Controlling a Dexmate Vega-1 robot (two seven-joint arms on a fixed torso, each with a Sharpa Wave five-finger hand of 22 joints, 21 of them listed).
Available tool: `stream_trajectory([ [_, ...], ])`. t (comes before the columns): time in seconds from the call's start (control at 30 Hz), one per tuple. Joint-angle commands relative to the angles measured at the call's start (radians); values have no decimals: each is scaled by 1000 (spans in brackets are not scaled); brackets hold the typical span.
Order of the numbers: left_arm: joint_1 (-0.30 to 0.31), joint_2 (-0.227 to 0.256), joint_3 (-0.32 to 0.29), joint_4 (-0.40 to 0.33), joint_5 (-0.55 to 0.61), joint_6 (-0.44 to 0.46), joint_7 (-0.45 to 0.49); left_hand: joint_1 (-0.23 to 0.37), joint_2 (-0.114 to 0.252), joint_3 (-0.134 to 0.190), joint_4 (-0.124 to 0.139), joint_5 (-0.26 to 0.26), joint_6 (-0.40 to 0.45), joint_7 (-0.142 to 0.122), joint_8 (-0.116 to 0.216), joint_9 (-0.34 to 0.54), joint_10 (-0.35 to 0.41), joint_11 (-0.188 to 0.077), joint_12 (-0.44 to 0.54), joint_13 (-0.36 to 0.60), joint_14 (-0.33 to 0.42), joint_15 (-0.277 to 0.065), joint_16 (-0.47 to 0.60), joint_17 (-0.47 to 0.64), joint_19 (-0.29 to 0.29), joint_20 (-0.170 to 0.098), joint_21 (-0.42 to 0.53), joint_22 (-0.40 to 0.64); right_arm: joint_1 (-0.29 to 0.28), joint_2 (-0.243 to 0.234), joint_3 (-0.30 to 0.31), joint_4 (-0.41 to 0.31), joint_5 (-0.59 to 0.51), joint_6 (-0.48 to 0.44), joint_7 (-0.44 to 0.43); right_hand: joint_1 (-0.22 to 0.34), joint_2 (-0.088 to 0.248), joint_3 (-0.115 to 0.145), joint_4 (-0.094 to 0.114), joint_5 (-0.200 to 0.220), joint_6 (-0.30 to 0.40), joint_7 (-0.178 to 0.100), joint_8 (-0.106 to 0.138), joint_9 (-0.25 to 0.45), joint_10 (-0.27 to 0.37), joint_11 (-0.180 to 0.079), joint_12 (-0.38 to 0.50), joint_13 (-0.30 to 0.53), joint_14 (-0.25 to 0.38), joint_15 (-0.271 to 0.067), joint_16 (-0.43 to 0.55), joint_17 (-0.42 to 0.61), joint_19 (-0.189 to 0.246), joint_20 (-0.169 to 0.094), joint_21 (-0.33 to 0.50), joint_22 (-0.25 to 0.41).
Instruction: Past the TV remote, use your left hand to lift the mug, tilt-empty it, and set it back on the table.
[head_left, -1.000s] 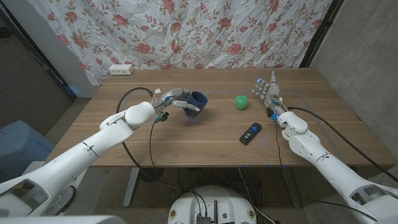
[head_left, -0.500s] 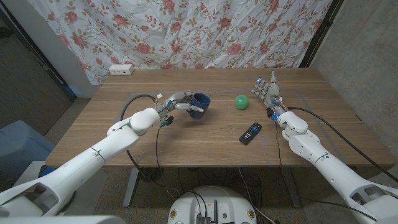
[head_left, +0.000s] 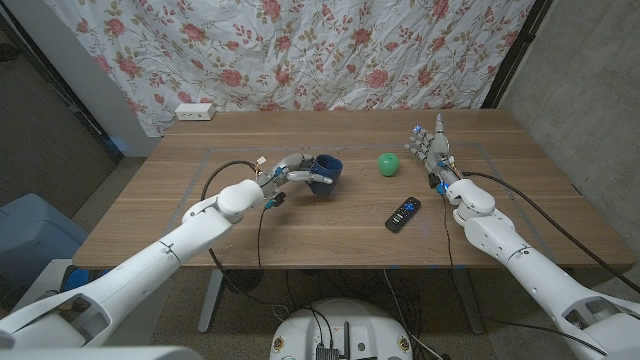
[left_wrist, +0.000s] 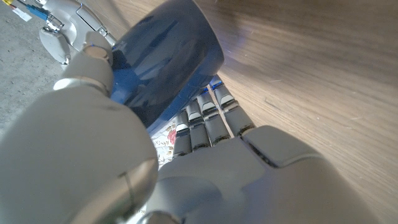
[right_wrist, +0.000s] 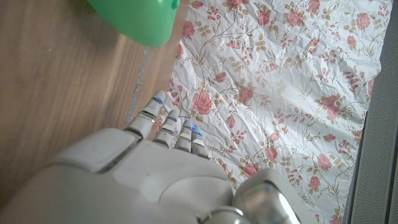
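Reaching in from the near left, the left arm stretches across the counter (head_left: 300, 230) with its left hand (head_left: 290, 170) wrapped around the blue mug (head_left: 324, 171). Its fingers (left_wrist: 205, 121) curl against the mug's side, thumb on the other side, gripping it. The mug sits left of centre, upright with its mouth facing up, to the left of the green ball (head_left: 388, 164). At the far right, the right hand (head_left: 431, 148) stands on edge, fingers straight and apart, holding nothing. A black remote (head_left: 403, 213) lies nearer than the ball. Behind the wooden counter hangs a floral curtain (head_left: 330, 50), with a white power strip (head_left: 195, 112) at the far left corner.
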Motion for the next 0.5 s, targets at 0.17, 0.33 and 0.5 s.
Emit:
stream_trajectory([
  [0.17,-5,-83,15,128,-46,-145,11,-38,240,15,20,-2,81,-87,59,1,105,-127,-4,51,-16,-85,-2,9,-31,-4,-8,2,0,0,0,0,0,0,0,-10,50,0,7,6,7,-2,5,5,2,-2,6,5,7,-4,5,4,6,-2,5,2],
  [0.33,-11,-108,23,175,-57,-191,-2,-39,240,13,18,-3,79,-98,58,1,102,-134,-7,52,-24,-88,-4,11,-50,-9,-14,1,0,0,0,0,0,0,0,-9,50,0,7,6,6,-2,5,5,1,-2,5,5,8,-6,5,4,6,-2,5,2],
  [0.5,-15,-126,30,198,-62,-197,-3,-41,241,11,16,-5,76,-105,56,0,96,-145,-11,52,-33,-95,-5,14,-68,-17,-18,1,0,0,0,0,0,0,0,-9,50,0,7,6,7,-1,5,5,3,-2,6,5,7,-5,5,4,5,-2,5,2],
])
